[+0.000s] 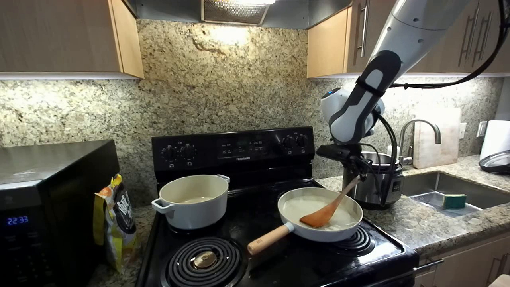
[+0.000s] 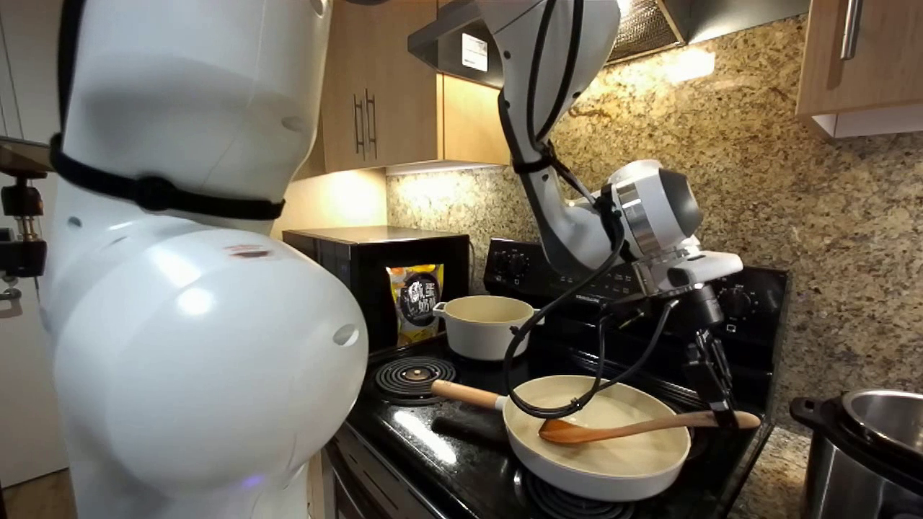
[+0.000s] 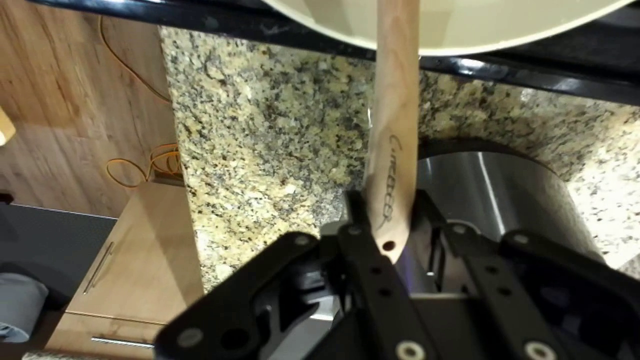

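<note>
Nearest is the gripper, its two fingers closed on the handle end of a wooden spatula. In the wrist view, the metal cooker stands near it at about three o'clock; at ten o'clock the granite counter goes wide until its edge. In an exterior view, the spatula's head is inside the frying pan, its handle passing over the rim toward half past one.

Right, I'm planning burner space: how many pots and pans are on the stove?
2: the frying pan nearer the sink, with the tool holding a wooden spatula in it, and the pot nearer the microwave. None seems hidden.
</note>
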Robot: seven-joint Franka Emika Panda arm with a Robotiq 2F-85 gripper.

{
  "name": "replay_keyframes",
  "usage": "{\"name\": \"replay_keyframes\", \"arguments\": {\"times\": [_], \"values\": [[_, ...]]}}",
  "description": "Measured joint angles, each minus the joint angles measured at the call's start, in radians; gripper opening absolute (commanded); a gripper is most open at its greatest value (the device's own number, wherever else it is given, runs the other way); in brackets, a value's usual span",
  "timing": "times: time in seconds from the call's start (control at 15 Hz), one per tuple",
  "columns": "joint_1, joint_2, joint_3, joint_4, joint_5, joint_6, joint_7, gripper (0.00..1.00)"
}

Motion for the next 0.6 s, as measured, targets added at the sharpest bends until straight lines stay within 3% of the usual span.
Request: {"name": "replay_keyframes", "arguments": {"times": [0.6], "values": [[-0.075,-0.054,-0.012,-0.007,-0.038,0.0,-0.007,0.12]]}}
